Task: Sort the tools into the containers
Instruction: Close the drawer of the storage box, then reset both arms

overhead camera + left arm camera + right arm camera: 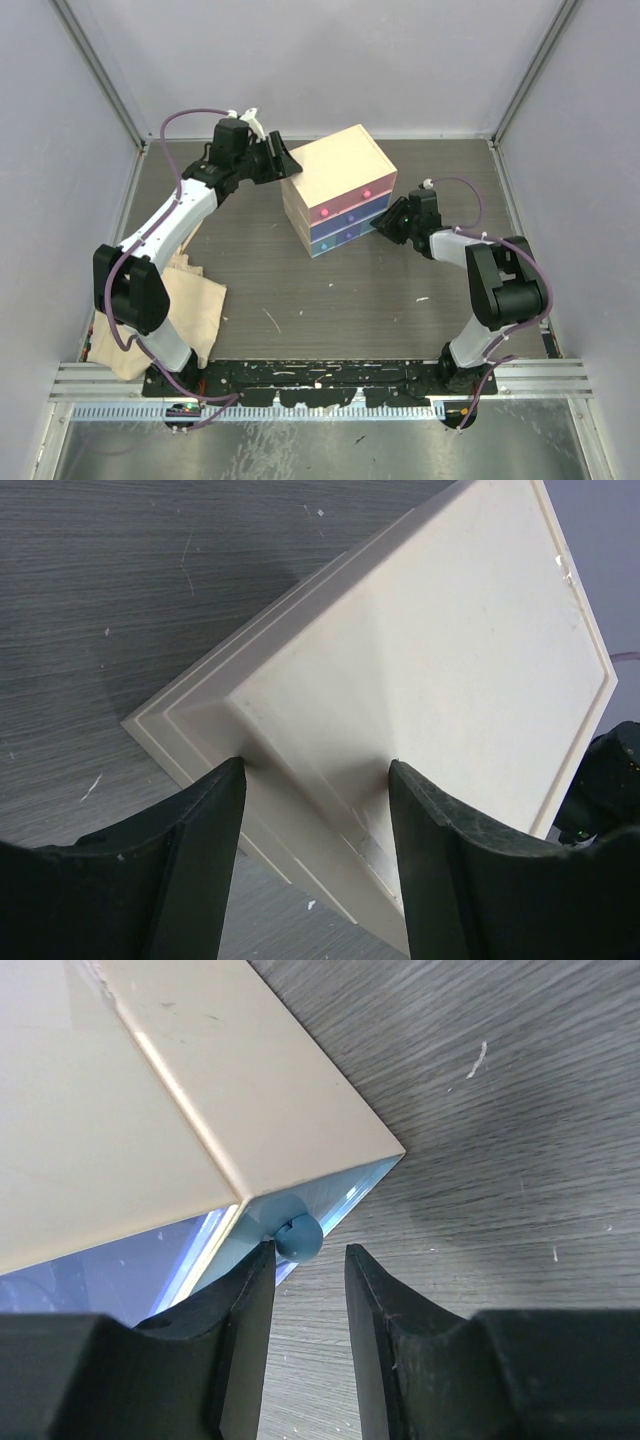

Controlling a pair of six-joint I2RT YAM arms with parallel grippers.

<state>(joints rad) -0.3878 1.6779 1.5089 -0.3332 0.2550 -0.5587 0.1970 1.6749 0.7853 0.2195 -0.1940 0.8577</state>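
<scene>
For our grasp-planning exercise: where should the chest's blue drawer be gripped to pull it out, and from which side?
Grip the round blue knob on the blue drawer: it alone stands out from the flat front. Come straight at that front, one finger either side; the right gripper sits there, jaws open.

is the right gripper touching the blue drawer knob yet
Cannot tell. In the right wrist view the knob sits just past the right gripper, its edge meeting one finger's outline; no plain gap or contact.
</scene>
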